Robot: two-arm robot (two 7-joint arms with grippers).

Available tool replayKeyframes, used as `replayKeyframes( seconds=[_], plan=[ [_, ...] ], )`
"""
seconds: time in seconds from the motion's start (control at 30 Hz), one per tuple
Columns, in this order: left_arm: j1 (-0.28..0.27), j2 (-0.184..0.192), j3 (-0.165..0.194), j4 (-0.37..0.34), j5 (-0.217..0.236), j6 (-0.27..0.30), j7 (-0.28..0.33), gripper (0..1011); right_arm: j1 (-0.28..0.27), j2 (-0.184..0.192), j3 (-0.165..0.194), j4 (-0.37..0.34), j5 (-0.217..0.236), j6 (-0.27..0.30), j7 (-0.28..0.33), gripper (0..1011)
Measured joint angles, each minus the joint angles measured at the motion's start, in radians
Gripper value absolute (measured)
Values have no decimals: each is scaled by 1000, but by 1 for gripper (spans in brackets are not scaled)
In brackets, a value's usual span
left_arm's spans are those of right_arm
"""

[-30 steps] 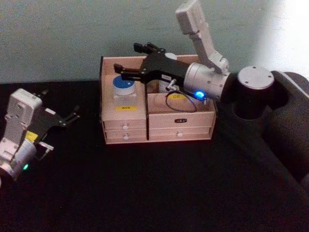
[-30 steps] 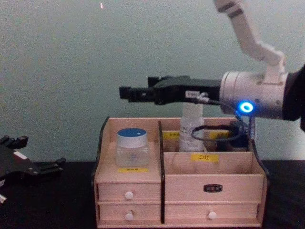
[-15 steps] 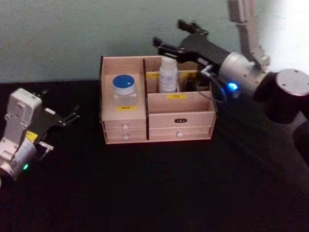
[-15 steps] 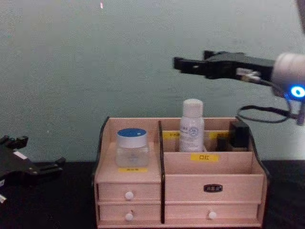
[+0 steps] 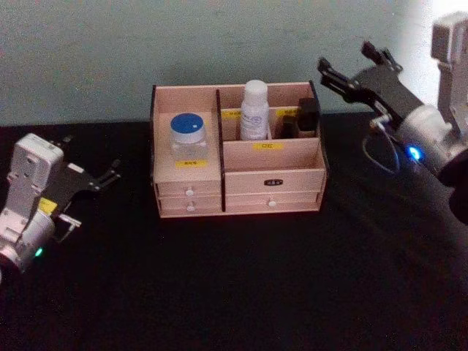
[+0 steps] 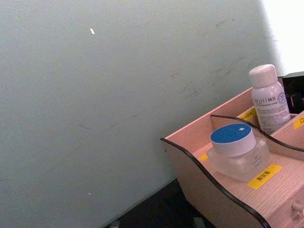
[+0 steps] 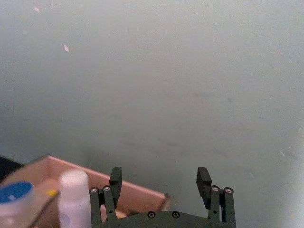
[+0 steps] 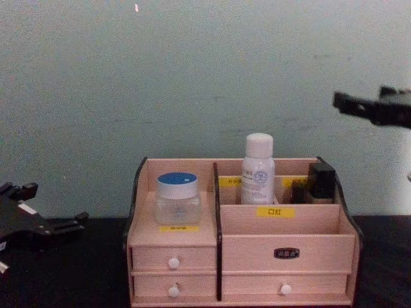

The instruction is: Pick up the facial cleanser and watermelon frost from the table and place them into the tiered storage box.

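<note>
While the smooth white cylindrical bottle (image 5: 254, 110) stands upright in the wooden tiered storage box (image 5: 272, 191), the right gripper (image 5: 354, 66) moves away to the right, fingers apart. Left gripper (image 5: 91, 175) rests open over the black table (image 5: 241, 285).

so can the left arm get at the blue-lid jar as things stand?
Probably yes. The blue-lid jar stands in the box's left compartment, open on top, nearest the left pincer, which hovers open above the table with nothing between them.

Tiered storage box (image 5: 238, 191): one
White bottle (image 5: 254, 110): one
Blue-lidded jar (image 5: 189, 135): one
Drawer knobs (image 8: 173, 262): three white ones showing
Yellow labels (image 8: 275, 212): at least four
</note>
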Motion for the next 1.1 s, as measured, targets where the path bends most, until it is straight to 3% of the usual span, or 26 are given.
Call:
replayKeyframes(
  seconds=[0.57,1.1],
  plan=[
    [0,0,0,0,0,0,0,1001,-143,-8,76,-10,-31,-11,-36,1002],
    [0,0,0,0,0,0,0,1001,-187,-16,104,-2,-45,53,-13,1002]
  ],
)
